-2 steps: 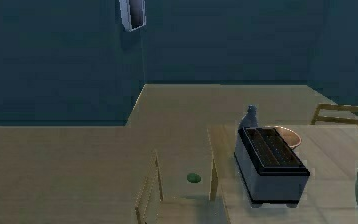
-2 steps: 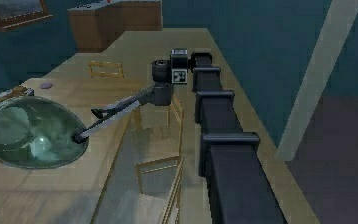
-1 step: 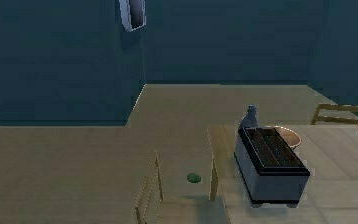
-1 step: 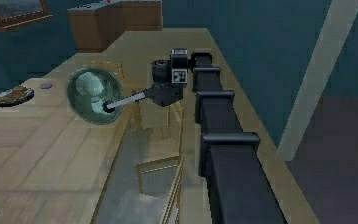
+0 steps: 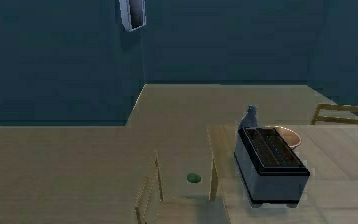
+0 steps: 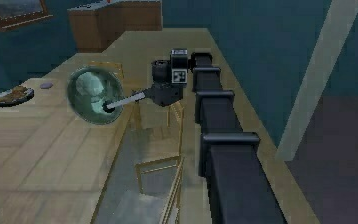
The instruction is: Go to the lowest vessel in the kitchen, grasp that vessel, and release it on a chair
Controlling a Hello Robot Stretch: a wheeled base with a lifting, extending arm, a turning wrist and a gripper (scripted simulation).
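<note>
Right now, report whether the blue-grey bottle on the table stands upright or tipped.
Upright: the bottle stands on the table, its narrow neck pointing straight up.

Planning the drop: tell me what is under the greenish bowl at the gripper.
Behind the greenish bowl lies a tan surface, seen faintly through its glass. The wooden chair shows lower right of it. Whether the bowl touches that surface cannot be told.

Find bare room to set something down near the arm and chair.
Free: the wooden planks below the plate and the glassy round bowl, and the grey patch left of the chair. Crowded: around the gripper and bowl.
</note>
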